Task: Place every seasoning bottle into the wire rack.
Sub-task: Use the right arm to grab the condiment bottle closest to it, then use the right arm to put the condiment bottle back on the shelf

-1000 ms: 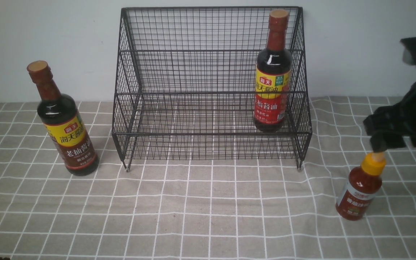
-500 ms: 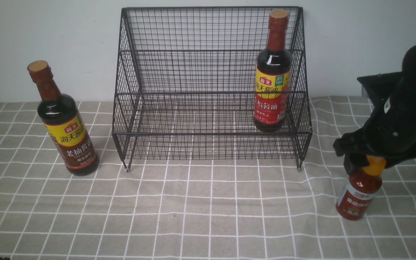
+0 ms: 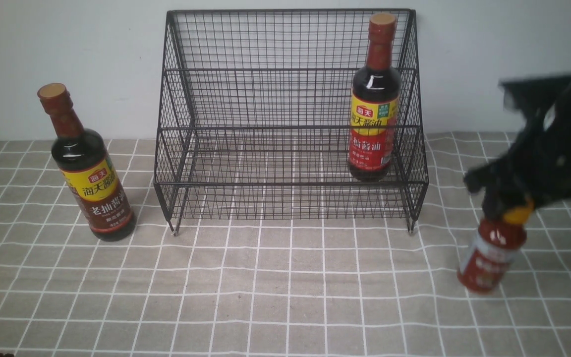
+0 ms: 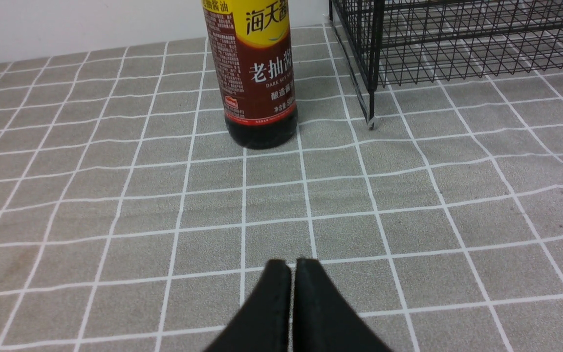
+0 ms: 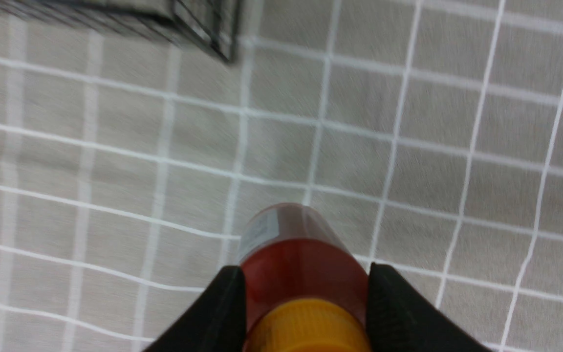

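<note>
Scene: A small red sauce bottle (image 3: 491, 258) hangs tilted and blurred over the right side of the bench (image 3: 285, 277), well apart from the black wire rack (image 3: 290, 184).
Right jaws: Clamped on the bottle's shoulder, one on each side just under the yellow cap (image 5: 311, 322). Whether the base has cleared the checked cloth (image 3: 265, 307) cannot be told.
Left jaws: Pressed together and holding nothing, low over the cloth, short of the loose soy sauce bottle (image 4: 257, 73).
Tally: One racked soy sauce bottle (image 3: 373, 124) stands upright at the rack's right end. The loose one stands on the bench left of the rack.
Risk, grip: The hold sits high and the body hangs slanted below it, so a quick swing toward the rack could likely let the bottle pivot or slide out between the jaws.
Risk, entry: The rack's front rail and right side wall lie on the likely path. A low or slanted approach could catch the base on the wire.
Risk, neighbour: The right end is already taken, and a brush from arm or bottle might topple the tall racked bottle.
Risk, footing: The rack stands on small feet on a wrinkled cloth, so a knock may shift it.
Risk, release: Let go while slanted, the bottle could fall over on the mesh.
</note>
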